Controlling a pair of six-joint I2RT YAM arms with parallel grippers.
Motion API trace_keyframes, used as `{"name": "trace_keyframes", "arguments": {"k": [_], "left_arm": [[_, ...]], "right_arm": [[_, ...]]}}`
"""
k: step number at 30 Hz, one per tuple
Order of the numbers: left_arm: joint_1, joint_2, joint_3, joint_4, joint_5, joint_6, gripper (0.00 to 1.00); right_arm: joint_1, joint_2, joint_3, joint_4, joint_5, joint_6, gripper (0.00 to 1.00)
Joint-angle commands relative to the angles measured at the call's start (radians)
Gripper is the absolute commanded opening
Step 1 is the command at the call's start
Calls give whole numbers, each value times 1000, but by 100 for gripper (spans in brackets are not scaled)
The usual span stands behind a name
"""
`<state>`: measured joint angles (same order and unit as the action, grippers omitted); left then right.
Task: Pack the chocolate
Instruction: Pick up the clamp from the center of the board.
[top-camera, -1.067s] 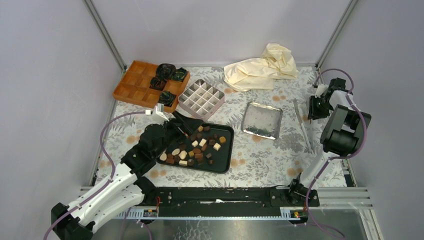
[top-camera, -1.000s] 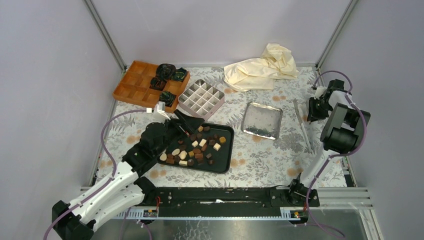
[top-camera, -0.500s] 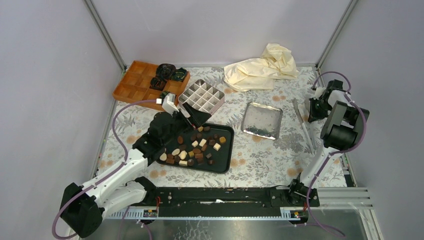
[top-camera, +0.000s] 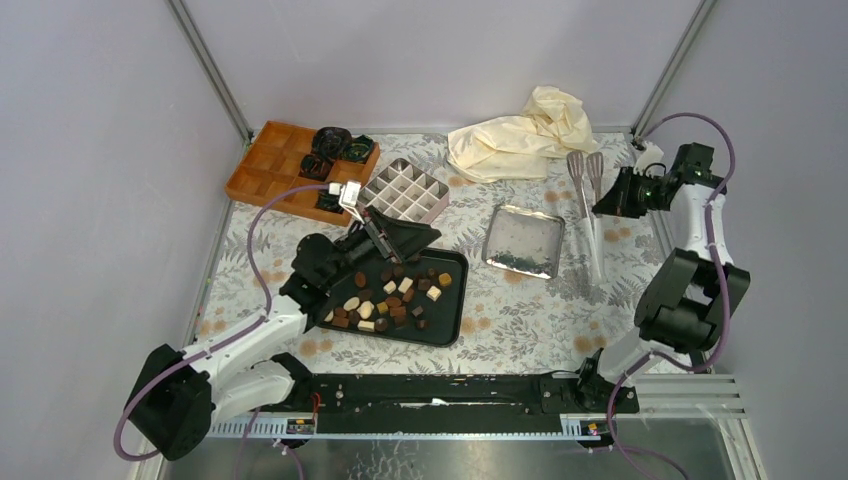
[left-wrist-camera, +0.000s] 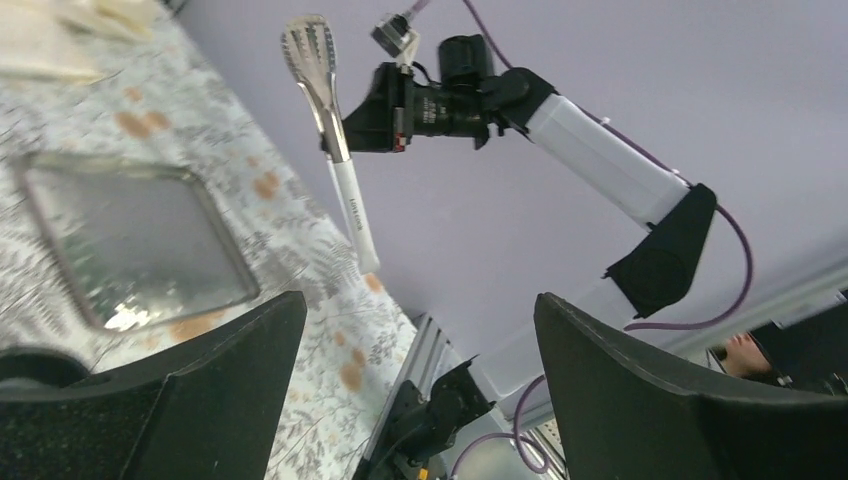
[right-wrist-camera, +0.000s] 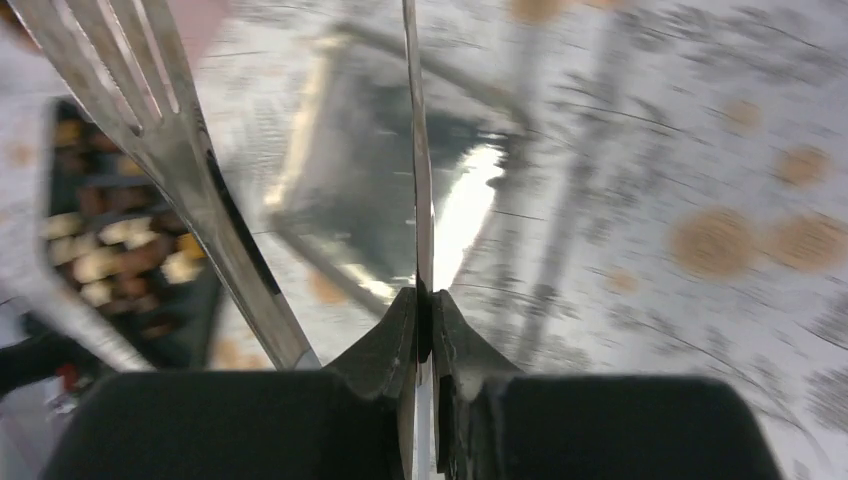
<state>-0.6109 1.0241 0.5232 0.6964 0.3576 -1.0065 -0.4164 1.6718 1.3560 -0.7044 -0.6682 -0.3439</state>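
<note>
Brown and cream chocolate (top-camera: 390, 295) all loose on black tray (top-camera: 452, 322); grid box (top-camera: 403, 195) looks unfilled; packing not begun | top: left pincer (top-camera: 400, 237) spread over tray's far edge, empty; right pincer (top-camera: 608, 197) pinching tongs (top-camera: 588, 200) | left wrist: fingers (left-wrist-camera: 200, 400) wide apart, nothing between | right wrist: fingers pressed on one tongs arm

Plain lilac walls (top-camera: 420, 60) and aluminium posts (top-camera: 210, 70) enclose an evenly lit, grey floral-patterned table (top-camera: 520, 325).
</note>
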Motion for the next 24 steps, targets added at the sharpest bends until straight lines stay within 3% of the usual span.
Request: {"name": "trace_keyframes", "arguments": {"k": [1,5,11,17,24], "left_arm": [[-42,39,19,306,47,17,93],[-93,111,94,286,46,85,90],[-174,226,164,330,-13,128,87],[-247,333,268,321,-84,193,82],[-265,439,342,342,-103,206,65]], "right_arm": [[48,-86,26,-123,-446,63,0],[159,-163,-16,-72,-633,160,0],[328,-271,-98,245,-760,465,0],[409,-280,-95,239,-783,451,0],[498,-300,-116,234,-771,426,0]]}}
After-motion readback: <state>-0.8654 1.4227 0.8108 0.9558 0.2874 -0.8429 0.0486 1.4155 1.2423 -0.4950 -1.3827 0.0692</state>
